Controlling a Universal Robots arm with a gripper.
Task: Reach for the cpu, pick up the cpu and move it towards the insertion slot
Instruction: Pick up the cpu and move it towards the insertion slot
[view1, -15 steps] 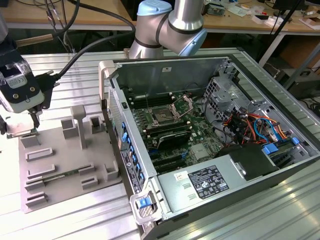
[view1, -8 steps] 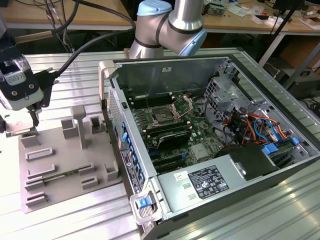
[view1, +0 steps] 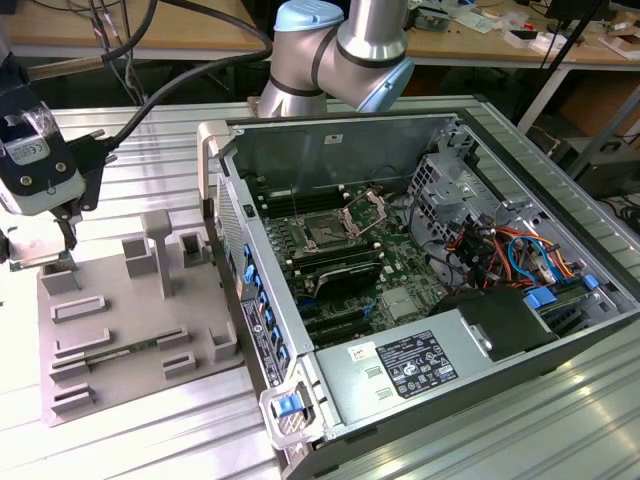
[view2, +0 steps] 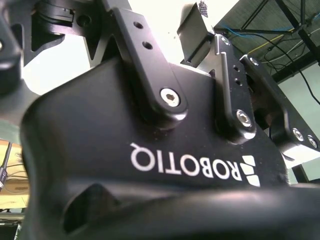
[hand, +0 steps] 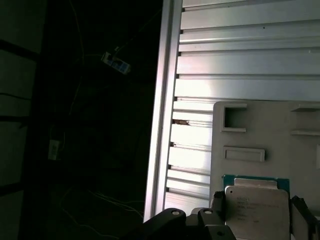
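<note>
The cpu (hand: 257, 205), a flat silver square on a green board, is held above the grey tray (hand: 265, 135) in the first wrist view. My gripper (hand: 259, 214) straddles it, with one of its dark fingers (hand: 217, 200) against each side of the chip, so it is shut on the cpu well above the tray. In the exterior view the gripper (view1: 62, 250) hangs well above the far corner of the tray (view1: 140, 330) on the exterior view's left, with the chip in view between its fingers. The insertion slot (view1: 325, 232), a dark square socket with its steel bracket raised, sits in the green board inside the case.
The open computer case (view1: 420, 250) lies on the exterior view's right, with a grey power-supply box (view1: 420, 365) and coloured cables (view1: 510, 250). Upright posts (view1: 155, 250) rise from the tray. The ribbed metal table's edge (hand: 162, 125) runs close beside the tray.
</note>
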